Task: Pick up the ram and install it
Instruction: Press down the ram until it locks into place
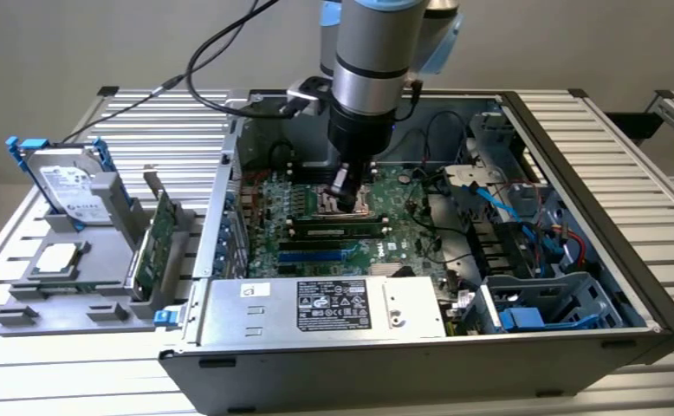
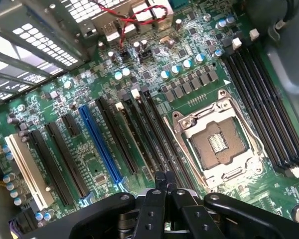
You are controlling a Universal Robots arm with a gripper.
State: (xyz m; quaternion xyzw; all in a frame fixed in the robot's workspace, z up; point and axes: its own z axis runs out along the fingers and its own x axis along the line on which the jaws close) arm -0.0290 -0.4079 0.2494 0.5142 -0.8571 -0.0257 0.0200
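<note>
Little text is legible. The power supply (image 1: 320,309) carries a black label (image 1: 333,305) with white print and certification marks, too small to read.

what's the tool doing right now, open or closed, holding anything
tool: closed, fingers together above the motherboard beside the empty cpu socket; nothing visibly held.

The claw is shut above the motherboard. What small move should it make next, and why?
Probably lift the claw straight up a little. It is shut with nothing between its tips, low by the CPU socket, while the ram already seems to stand in a slot beside it.
</note>
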